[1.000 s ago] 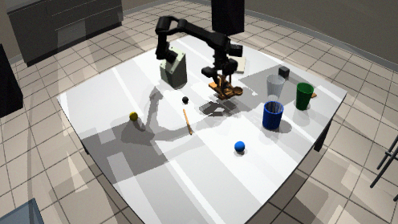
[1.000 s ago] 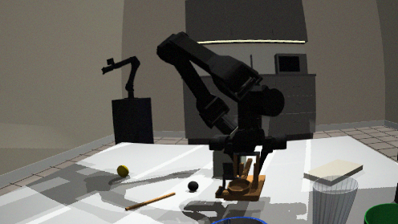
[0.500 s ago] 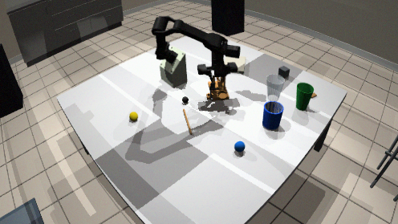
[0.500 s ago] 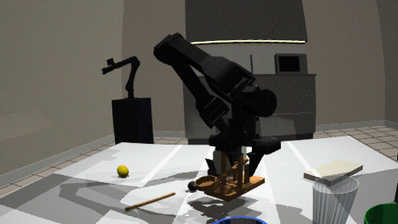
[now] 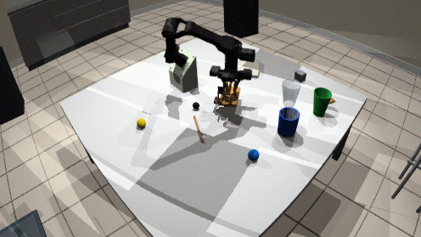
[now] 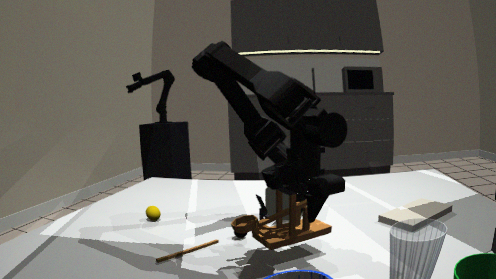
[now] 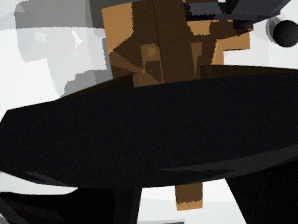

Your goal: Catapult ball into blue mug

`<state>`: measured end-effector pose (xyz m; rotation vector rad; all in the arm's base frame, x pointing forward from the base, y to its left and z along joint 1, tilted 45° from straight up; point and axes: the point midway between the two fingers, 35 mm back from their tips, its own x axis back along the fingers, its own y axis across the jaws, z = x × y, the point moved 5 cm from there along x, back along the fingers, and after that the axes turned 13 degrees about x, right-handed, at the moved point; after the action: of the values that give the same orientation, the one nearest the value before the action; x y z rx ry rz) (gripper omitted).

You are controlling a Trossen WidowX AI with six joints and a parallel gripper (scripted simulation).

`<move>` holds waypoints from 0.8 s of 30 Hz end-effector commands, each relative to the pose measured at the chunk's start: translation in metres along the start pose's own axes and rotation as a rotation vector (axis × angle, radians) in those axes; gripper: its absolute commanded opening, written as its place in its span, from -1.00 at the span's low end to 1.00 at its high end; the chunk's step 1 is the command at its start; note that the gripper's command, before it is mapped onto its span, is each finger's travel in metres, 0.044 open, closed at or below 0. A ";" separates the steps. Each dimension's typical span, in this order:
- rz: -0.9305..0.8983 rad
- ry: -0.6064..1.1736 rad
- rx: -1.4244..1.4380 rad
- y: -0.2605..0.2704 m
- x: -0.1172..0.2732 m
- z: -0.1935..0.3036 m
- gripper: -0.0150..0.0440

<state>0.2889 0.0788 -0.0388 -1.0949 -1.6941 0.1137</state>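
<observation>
The wooden catapult (image 5: 234, 101) (image 6: 320, 230) (image 7: 117, 30) is held beneath the arm (image 5: 208, 34) (image 6: 240, 66), around the far middle of the table (image 5: 195, 177) (image 6: 115, 226), its base a little off the tabletop. Its round cup (image 6: 244, 225) points left in the exterior view and is empty as far as it shows. The tool (image 5: 229, 94) (image 6: 287, 211) (image 7: 177, 143) is pointed down over the catapult, its fingers partly open and closed on part of it; exactly which part is hidden. Just left of the catapult in the top view is a black ball (image 5: 195, 105) (image 6: 240, 235) (image 7: 286, 33), close by the cup. A thin wooden stick (image 5: 198, 128) (image 6: 187, 251) lies nearer, while a yellow ball (image 5: 141, 122) (image 6: 153, 213) sits well over to the left and a blue ball (image 5: 253, 155) rests nearer and to the right. The blue mug (image 5: 289, 122) (image 6: 298, 273) stands upright to the right of the catapult, with a clear ribbed tumbler (image 5: 290, 90) (image 6: 417, 249) showing just above it in the top view and a green cup (image 5: 320, 103) (image 6: 477, 268) farther right. A small gray cube (image 5: 300, 76) sits toward the far right, a pale slab (image 5: 255, 68) (image 6: 415, 214) lies behind the arm's right side, and a pale slanted block (image 5: 188, 77) stands far left of the catapult.
</observation>
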 end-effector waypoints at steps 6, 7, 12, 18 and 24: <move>-0.013 -0.014 -0.013 0.003 -0.004 -0.003 -0.49; -0.013 -0.014 -0.013 0.003 -0.006 -0.003 -0.49; -0.013 -0.014 -0.014 0.004 -0.014 -0.004 -0.49; -0.012 -0.014 -0.014 0.004 -0.024 -0.004 -0.49; -0.012 -0.015 -0.014 0.004 -0.034 -0.004 -0.49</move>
<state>0.2940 0.0563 -0.0626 -1.1035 -1.7002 0.0950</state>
